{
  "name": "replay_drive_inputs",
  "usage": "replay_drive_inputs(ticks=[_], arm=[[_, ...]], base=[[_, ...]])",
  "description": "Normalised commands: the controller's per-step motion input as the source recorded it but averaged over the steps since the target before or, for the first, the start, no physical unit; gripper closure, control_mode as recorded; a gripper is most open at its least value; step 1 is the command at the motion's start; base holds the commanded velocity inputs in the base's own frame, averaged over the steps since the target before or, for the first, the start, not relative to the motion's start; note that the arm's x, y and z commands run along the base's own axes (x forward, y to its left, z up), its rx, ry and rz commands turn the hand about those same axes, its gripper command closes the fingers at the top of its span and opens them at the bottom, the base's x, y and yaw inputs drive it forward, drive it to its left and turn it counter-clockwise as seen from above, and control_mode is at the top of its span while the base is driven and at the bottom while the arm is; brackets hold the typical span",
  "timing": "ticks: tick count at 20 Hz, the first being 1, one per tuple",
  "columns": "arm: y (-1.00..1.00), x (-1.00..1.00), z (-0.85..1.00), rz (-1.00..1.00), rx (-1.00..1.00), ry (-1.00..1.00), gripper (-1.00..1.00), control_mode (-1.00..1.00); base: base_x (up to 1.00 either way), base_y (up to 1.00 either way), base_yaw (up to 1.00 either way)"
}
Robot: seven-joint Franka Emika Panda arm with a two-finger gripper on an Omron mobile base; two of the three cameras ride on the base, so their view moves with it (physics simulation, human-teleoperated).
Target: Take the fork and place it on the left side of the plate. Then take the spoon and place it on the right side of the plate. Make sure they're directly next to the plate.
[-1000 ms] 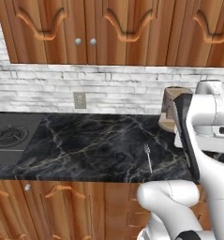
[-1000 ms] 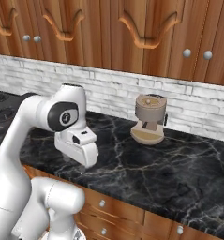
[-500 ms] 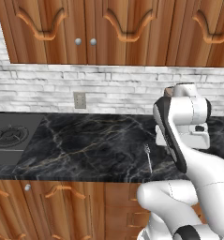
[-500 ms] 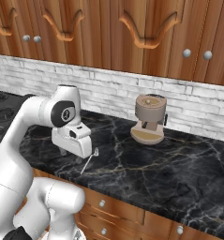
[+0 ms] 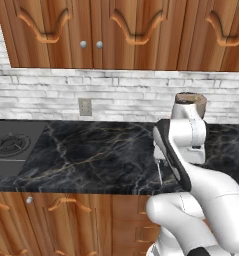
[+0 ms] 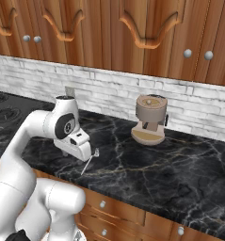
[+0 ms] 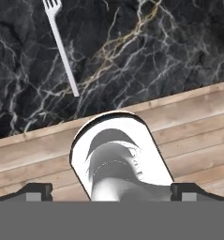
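Note:
The fork (image 7: 62, 47) lies flat on the black marble counter (image 7: 146, 51), prongs pointing away from the counter's front edge. In the right base view the fork (image 6: 89, 162) sits close to that edge, just right of my hand. My gripper (image 7: 112, 191) hangs open over the counter's front edge, short of the fork's handle end, with nothing between its fingertips (image 7: 38, 190). From the right base view the gripper (image 6: 82, 150) hovers a little above the counter beside the fork. A sliver of the fork (image 5: 159, 176) shows beside my arm in the left base view. The plate and the spoon are out of view.
A brown coffee machine (image 6: 150, 124) stands at the back of the counter by the brick wall. A stove top (image 5: 11, 145) lies at the far left. Wooden wall cabinets (image 6: 132, 28) hang above, and drawer fronts (image 7: 188, 122) run below the edge.
My arm has swung leftward in the left base view, bringing the hand nearer the fork. The fork, earlier covered by the hand in the right base view, now shows. It has not moved.

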Motion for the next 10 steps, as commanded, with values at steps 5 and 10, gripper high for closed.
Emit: replay_drive_inputs(ticks=[5,10], arm=[[0.0,0.7,-0.25,0.05,0.0,-0.04,-1.0,-1.0],[0.0,0.71,-0.24,0.04,0.0,0.0,-1.0,-1.0]], base=[[0.0,0.0,0.0],[0.0,0.0,0.0]])
